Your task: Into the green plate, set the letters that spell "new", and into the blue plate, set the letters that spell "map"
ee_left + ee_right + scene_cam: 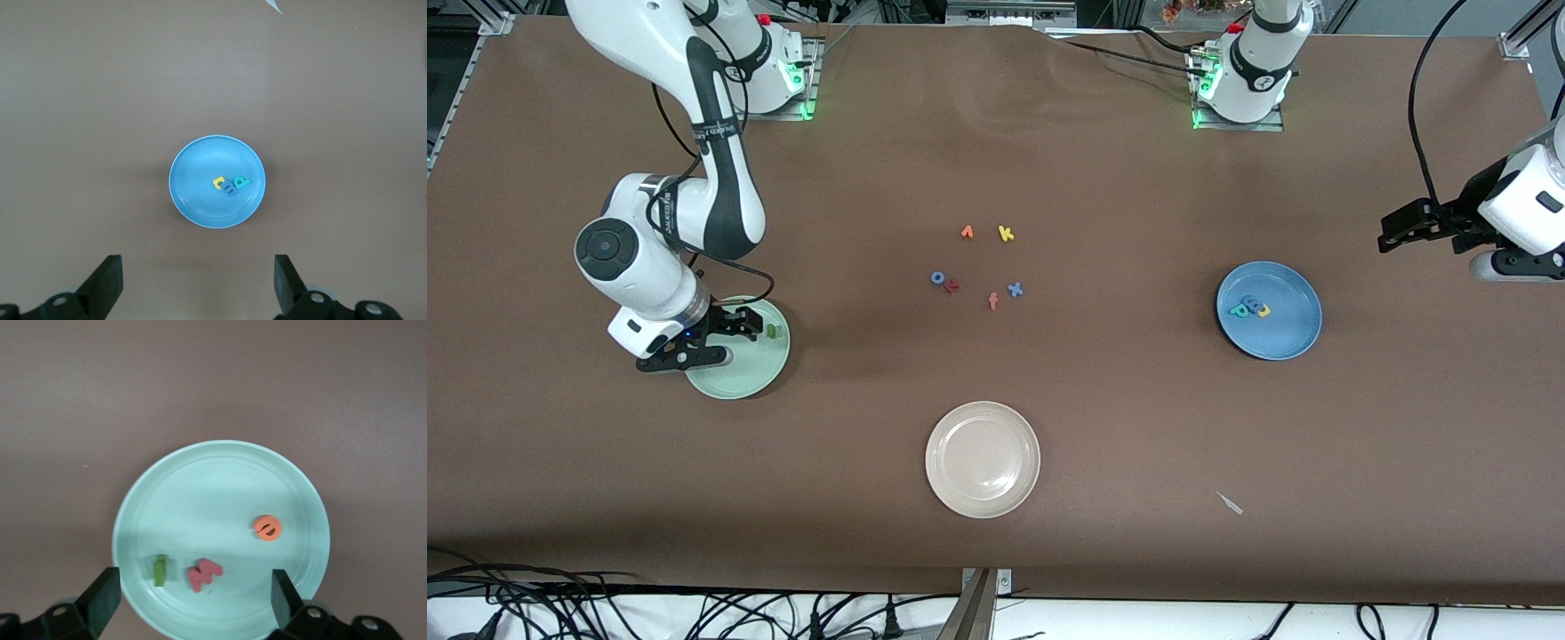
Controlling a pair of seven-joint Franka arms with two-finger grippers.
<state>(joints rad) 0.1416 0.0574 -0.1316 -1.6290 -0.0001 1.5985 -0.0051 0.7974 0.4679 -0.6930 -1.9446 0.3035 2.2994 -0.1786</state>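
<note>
A brown desk [1103, 427] fills the front view, its covering smooth apart from a slight ripple near the top centre. Along the top edge stand the two white arm bases with green lights; cables trail over a pale floor strip at the bottom. A small pale scrap [1230, 503] lies at the lower right of the frame.

The right gripper [734, 333] hangs low over the green plate [734, 382] at the left middle of the frame, its fingers [103, 597] spread and holding nothing. In the right wrist view the plate holds the green "n" [159, 569], the pinkish-red "w" [204, 574] just beside it, and the orange "e" [267, 527] apart from both.

The left gripper [1394, 233] waits in the air at the right edge of the frame, fingers spread and empty. The blue plate [1294, 333] sits at the right middle, carrying the yellow "a" [219, 182], the blue "m" [229, 187] and the teal "p" [241, 181] touching in a cluster.

At the centre of the frame loose letters lie on the desk: an orange letter [967, 232], a yellow "k" [1006, 234], a blue round letter [938, 277] touching a dark red letter [951, 285], a salmon "f" [992, 301] and a blue "x" [1015, 289]. A beige-white plate [983, 459] sits empty at lower centre.
</note>
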